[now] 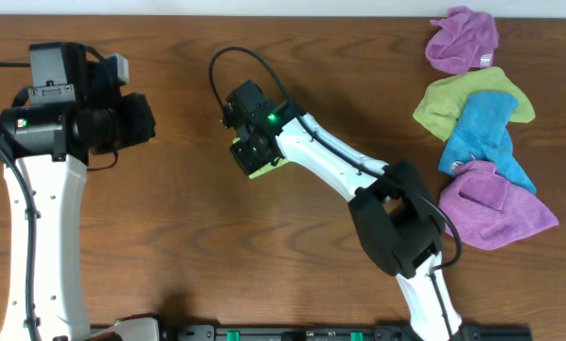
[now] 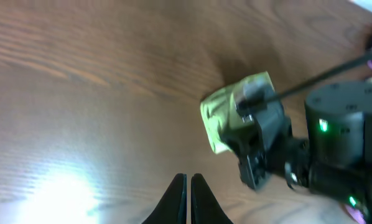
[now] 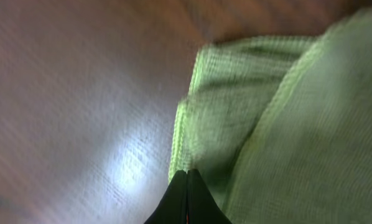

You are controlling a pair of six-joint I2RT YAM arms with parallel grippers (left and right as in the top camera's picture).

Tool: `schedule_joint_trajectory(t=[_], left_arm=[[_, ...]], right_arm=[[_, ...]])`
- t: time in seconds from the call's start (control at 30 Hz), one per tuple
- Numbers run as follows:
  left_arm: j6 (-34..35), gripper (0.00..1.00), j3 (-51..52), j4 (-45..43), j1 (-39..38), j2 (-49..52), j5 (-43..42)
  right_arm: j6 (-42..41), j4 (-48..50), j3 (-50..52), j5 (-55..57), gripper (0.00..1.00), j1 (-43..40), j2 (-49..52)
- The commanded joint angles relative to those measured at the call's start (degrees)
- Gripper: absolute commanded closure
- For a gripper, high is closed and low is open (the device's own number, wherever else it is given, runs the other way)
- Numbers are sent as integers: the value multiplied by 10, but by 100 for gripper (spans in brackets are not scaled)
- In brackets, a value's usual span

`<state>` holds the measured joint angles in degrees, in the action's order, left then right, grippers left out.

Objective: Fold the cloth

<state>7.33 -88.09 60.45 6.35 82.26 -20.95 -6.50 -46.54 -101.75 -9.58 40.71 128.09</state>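
Observation:
The cloth (image 1: 263, 170) is a small lime-green folded bundle on the table's middle, mostly covered from above by my right gripper (image 1: 251, 154). In the left wrist view the cloth (image 2: 222, 116) lies folded, with the right gripper's black body sitting on its right part. In the right wrist view the cloth (image 3: 279, 118) fills the right half, and my right gripper (image 3: 187, 173) is shut with its tips at the cloth's left edge; nothing shows between the jaws. My left gripper (image 2: 188, 179) is shut and empty, hovering left of the cloth, at the far left (image 1: 141, 120) seen from overhead.
A pile of other rags lies at the right edge: a purple one (image 1: 464, 40), a lime-green one (image 1: 451, 100), a blue one (image 1: 486, 140) and another purple one (image 1: 498, 206). A black cable (image 1: 228, 55) loops behind the right wrist.

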Motion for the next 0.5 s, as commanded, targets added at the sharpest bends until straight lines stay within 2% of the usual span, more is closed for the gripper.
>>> schedule_joint_trajectory(t=[0.0,0.2,0.33,0.47], left_arm=[[-11,94,17,-25,9,1,19],[-20,94,111,-97,47,1,-75],[-19,94,210,-160,25,1,-74],[26,94,288,-249,-10,1,-69]], right_arm=[[-7,-30,-46,4,99,-5,-19],[17,-132,-133,103,99,-32,-77],[25,-203,-142,135,99,-60,-138],[37,-269,-127,166,99,-78,-219]])
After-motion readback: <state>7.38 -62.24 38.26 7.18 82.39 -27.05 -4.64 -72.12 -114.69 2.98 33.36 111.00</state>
